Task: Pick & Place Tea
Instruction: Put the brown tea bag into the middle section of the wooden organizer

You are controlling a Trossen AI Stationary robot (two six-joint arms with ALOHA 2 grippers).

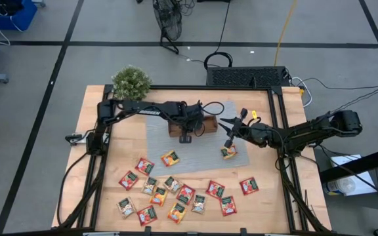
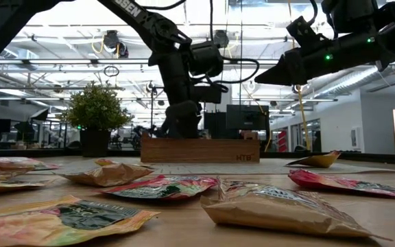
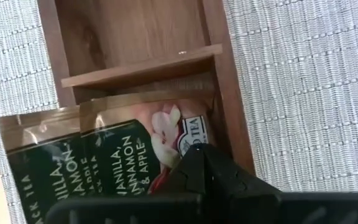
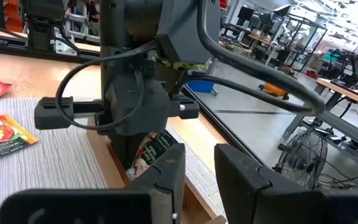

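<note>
Packet position first: my left end effector (image 3: pixel 197 171) sits directly over the wooden tray (image 3: pixel 229 106), fingers closed on a green-labelled tea packet (image 3: pixel 129 155) that hangs tilted below them, partly inside the tray's nearer compartment. A second packet (image 3: pixel 39 168) of the same label stands just beside it in that compartment. The held packet leans back, its printed face turned upward; the compartment beyond the divider shows bare wood. I judge the coming move to be a release downward, with no sideways correction evident.

My right end effector (image 1: pixel 230 139) hovers beside the tray, above an orange-yellow packet (image 1: pixel 228 152) on the grey mat. Its fingers stand partly apart and hold nothing that I can see.

Remaining packets (image 1: pixel 176 196) lie scattered on the desk (image 1: pixel 268 203), well apart from both end effectors.
</note>
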